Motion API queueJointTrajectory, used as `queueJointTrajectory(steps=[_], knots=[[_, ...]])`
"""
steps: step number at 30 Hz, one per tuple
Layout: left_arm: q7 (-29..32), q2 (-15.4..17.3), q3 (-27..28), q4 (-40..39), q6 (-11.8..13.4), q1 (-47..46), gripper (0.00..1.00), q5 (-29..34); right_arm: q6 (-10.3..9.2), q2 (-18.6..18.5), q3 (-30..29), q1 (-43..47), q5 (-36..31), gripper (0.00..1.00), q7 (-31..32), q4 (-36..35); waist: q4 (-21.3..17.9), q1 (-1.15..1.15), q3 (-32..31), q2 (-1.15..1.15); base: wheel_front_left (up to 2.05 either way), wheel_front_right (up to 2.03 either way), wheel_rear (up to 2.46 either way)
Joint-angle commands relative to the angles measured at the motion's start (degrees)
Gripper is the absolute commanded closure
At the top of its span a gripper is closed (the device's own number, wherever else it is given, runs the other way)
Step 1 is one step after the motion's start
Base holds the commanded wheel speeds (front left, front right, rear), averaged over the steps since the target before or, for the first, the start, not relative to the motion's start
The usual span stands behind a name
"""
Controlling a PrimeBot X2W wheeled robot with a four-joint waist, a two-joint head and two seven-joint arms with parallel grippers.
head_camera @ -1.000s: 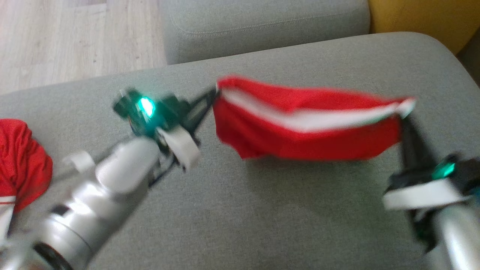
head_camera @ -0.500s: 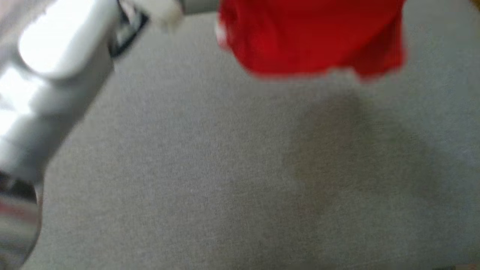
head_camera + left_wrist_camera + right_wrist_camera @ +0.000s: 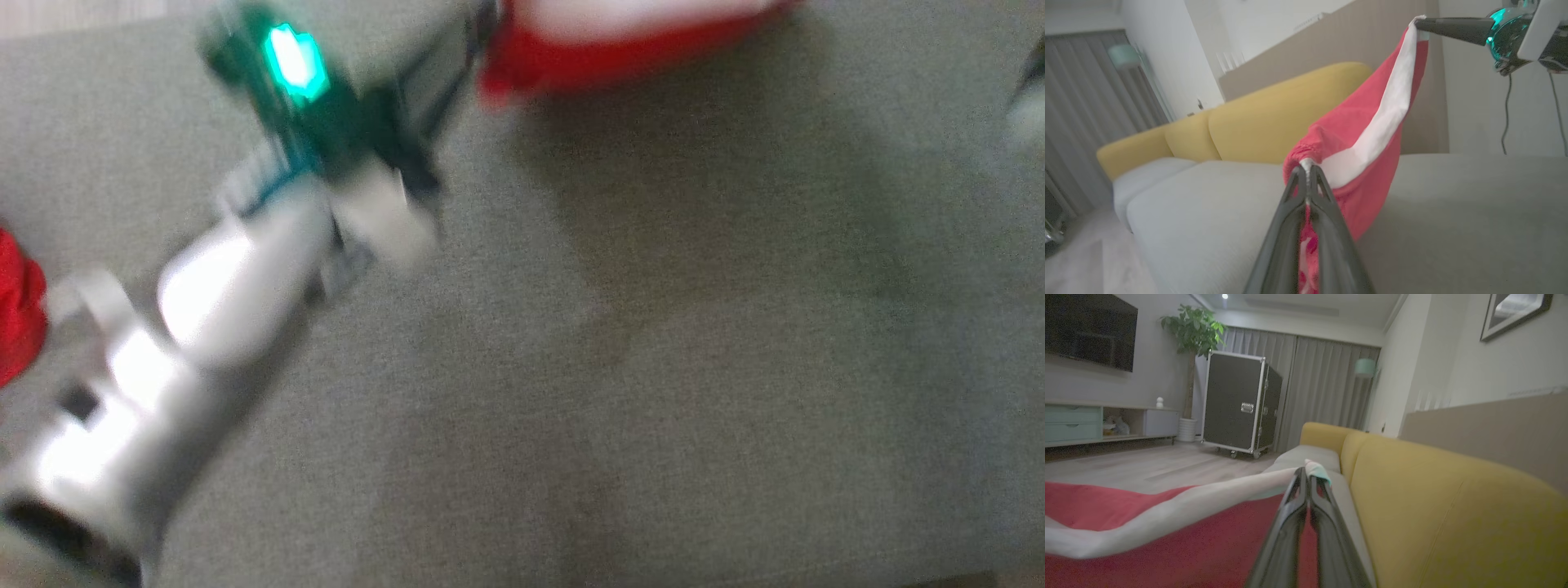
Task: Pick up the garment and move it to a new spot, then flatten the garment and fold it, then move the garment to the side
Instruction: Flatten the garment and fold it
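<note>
You're watching the red garment (image 3: 1347, 122), a white band running along its edge, hanging stretched by both ends and sagging in the middle above the grey sofa seat (image 3: 1453, 212).

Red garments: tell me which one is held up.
The white-banded garment, stretched between the left pincer and right pincer; the other garment lies on the cushion at the head view's left edge.

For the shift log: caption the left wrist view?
Left hand and right hand pinch opposite ends of the red garment over the grey sofa.
</note>
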Motion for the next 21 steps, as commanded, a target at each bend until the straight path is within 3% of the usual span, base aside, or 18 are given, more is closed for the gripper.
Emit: queueJointTrajectory(steps=[1,7,14,17,21], knots=[[-0.05,1.97,1.84,-2.6,0.13,0.55,1.0,0.21,-0.04,-1.41,0.65,3.26,1.06,1.0,-0.17,-1.99,0.13,0.0,-0.71,0.0,0.0,0.0,0.0],[-0.06,2.78,-2.82,-6.64,0.1,21.04,1.0,3.37,-0.04,-4.28,2.43,22.71,7.79,1.0,0.22,-3.61,0.87,0.0,-5.35,0.0,0.0,0.0,0.0],[-0.06,4.76,-6.29,-6.34,1.17,36.86,1.0,5.18,-0.04,-8.87,-0.12,43.74,14.17,1.0,6.72,-10.96,0.46,0.0,-11.45,0.0,0.0,0.0,0.0],[-0.06,5.43,-6.29,-8.19,2.08,40.47,1.0,4.57,-0.04,-9.95,-3.17,52.01,15.64,1.0,9.21,-16.27,0.58,0.0,-13.03,0.0,0.0,0.0,0.0],[-0.06,5.72,-4.2,-13.27,3.35,42.81,1.0,2.27,-0.04,-8.93,-11.47,58.74,14.71,1.0,10.83,-23.4,1.06,0.0,-13.61,0.0,0.0,0.0,0.0]])
